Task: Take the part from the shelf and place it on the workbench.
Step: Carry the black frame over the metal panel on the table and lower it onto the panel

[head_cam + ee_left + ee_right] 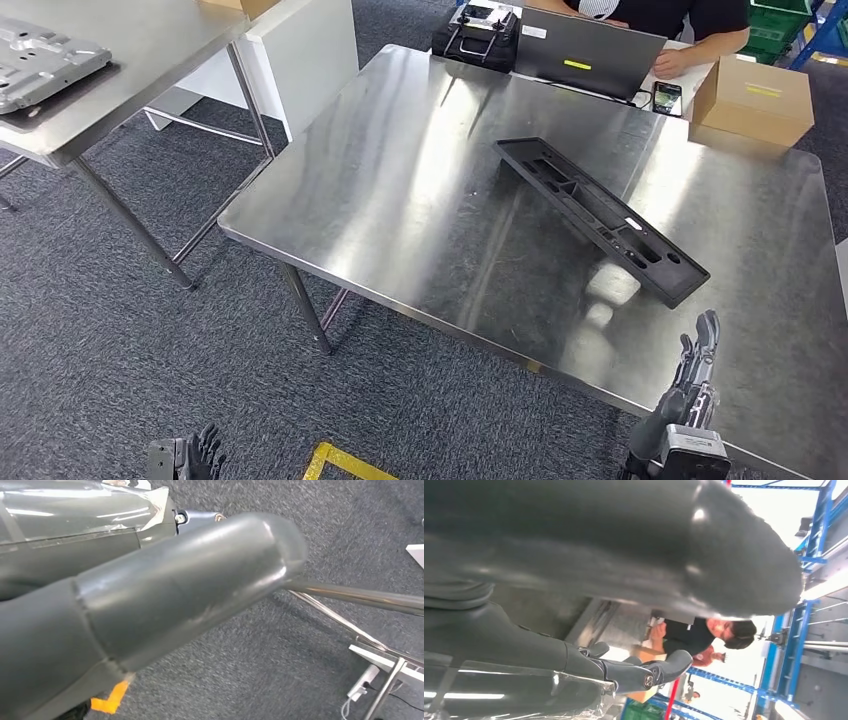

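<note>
A long black plastic part (pixel 600 216) lies flat and diagonal on the steel workbench (pixel 400 200), free of any hand. My right hand (pixel 692 375) hovers over the bench's near right edge, just short of the part's near end, fingers extended and apart with nothing in them; the right wrist view shows its thick thumb (pixel 634 545) and dark fingers (pixel 644 672) empty. My left hand (pixel 192 458) hangs low beside the body above the carpet, holding nothing; its thumb (pixel 170 595) fills much of the left wrist view.
A person (pixel 690 25) sits at the bench's far side behind a laptop (pixel 585 52), with a phone (pixel 666 98), a cardboard box (pixel 752 98) and a black device (pixel 476 32) nearby. A second steel table (pixel 110 70) with a grey metal plate (pixel 40 62) stands at left. Yellow floor tape (pixel 335 464).
</note>
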Available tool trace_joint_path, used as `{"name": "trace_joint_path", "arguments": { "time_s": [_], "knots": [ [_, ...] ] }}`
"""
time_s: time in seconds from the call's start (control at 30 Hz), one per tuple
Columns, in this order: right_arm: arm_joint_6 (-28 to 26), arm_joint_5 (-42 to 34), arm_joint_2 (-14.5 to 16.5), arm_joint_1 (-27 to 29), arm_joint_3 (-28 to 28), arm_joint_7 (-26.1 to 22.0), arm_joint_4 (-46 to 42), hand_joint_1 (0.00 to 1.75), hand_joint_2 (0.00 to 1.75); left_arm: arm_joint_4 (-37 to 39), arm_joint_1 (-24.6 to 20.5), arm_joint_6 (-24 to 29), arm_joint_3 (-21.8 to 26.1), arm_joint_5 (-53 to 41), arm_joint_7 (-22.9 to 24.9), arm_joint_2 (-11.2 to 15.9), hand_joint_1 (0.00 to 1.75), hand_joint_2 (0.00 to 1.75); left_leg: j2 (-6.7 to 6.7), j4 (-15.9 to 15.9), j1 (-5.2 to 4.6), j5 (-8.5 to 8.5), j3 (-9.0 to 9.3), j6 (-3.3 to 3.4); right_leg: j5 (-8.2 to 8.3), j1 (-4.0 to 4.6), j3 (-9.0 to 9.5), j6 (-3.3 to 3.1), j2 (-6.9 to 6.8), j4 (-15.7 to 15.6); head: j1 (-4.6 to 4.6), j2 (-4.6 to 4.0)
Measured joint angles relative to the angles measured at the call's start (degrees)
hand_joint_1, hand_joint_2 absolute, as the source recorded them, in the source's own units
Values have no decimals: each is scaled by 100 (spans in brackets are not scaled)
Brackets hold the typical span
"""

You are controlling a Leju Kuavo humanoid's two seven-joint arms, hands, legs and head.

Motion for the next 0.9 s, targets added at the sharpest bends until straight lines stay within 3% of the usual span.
{"name": "trace_joint_path", "arguments": {
  "time_s": [0.07, 0.1, 0.17, 0.23, 0.27, 0.33, 0.4, 0.47, 0.53, 0.57, 0.6, 0.63, 0.7, 0.77, 0.83, 0.9],
  "knots": [
    [36, 20, 0, 38, -40, 0, -5, 0, 0, 4, 2, 1, 1, -26, 1, -8, 0, 0, 9, 10, -8, 90, -131, -5, -171, -2, -51, 47, 0, 438, -1, 0],
    [62, 33, 1, 51, -56, -1, -8, 0, 0, 7, 3, 1, 1, -45, 2, -15, 0, 0, 9, 17, -9, 132, -191, -15, -113, -2, 87, 98, 0, 342, 0, 0],
    [104, 60, 8, 62, -86, -4, -17, 0, 0, 11, 3, 2, 1, -86, 2, -30, 0, 0, 7, 47, -11, 203, -291, -53, 94, -11, 643, 182, -2, -411, 2, 0],
    [118, 85, 25, 68, -104, -14, -26, 0, 0, 14, 0, 4, 3, -128, 2, -37, 0, 0, 3, 93, -29, 257, -358, -107, 204, 5, 1099, 161, 7, -1106, -4, 0],
    [120, 95, 32, 79, -109, -19, -31, 0, 0, 15, -2, 4, 3, -144, 2, -39, 0, 0, 1, 115, -37, 282, -378, -138, 207, 17, 1171, 129, 15, -1255, -3, 0],
    [123, 108, 47, 108, -122, -23, -38, 0, 0, 21, -2, 11, 4, -163, 2, -38, 0, 0, -5, 126, -37, 331, -405, -208, 247, 14, 1107, 48, 22, -1276, -4, 0],
    [130, 123, 75, 119, -133, -21, -42, 0, 0, 28, 4, 27, 7, -177, 2, -33, 0, 0, -15, 249, -13, 178, -480, -275, 321, -29, 1044, -67, 8, -1293, -10, 0],
    [150, 147, 109, 123, -137, -10, -42, 0, 0, 35, 6, 43, 8, -203, 2, -32, 0, 0, -24, 775, 16, -327, -662, -332, 418, -45, 956, -172, -13, -1299, -21, 0],
    [174, 175, 131, 125, -138, 14, -42, 0, 0, 43, 3, 51, 10, -226, 2, -32, 0, 0, -25, 1516, 42, -778, -857, -380, 512, -33, 860, -202, -21, -1287, -26, 0],
    [181, 187, 139, 124, -139, 30, -42, 0, 0, 48, 1, 56, 13, -235, 2, -32, 0, 0, -24, 1737, 56, -829, -873, -398, 558, -30, 810, -191, -22, -1277, -27, 0],
    [187, 200, 148, 125, -142, 45, -42, 0, 0, 51, -1, 57, 15, -249, 2, -31, 0, 0, -23, 1732, 72, -759, -776, -407, 597, -30, 755, -172, -22, -1264, -28, 0],
    [194, 211, 155, 125, -144, 58, -42, 0, 0, 55, -5, 58, 19, -262, 2, -31, 0, 0, -23, 1504, 88, -619, -568, -411, 629, -33, 705, -149, -21, -1249, -28, 0],
    [213, 237, 173, 125, -150, 65, -43, 0, 0, 58, -30, 61, 34, -283, 2, -29, 0, 0, -25, 683, 109, -387, 22, -402, 675, -28, 631, -94, -21, -1213, -31, 0],
    [233, 269, 185, 123, -152, 66, -44, 0, 0, 66, -56, 62, 70, -297, 2, -25, 0, 0, -41, 161, 90, -340, 334, -360, 726, -11, 588, -15, -28, -1191, -26, 0],
    [244, 303, 200, 128, -154, 67, -44, 0, 0, 80, -61, 62, 105, -319, 3, -17, 0, 0, -51, 89, 48, -318, 307, -285, 801, -4, 554, 89, -33, -1200, -15, 0],
    [249, 330, 211, 136, -155, 68, -43, 0, 0, 93, -68, 66, 125, -333, 4, -18, 0, 0, -23, 56, 35, -221, 228, -166, 745, -14, 461, 135, -25, -1116, -12, 0]
  ]
}}
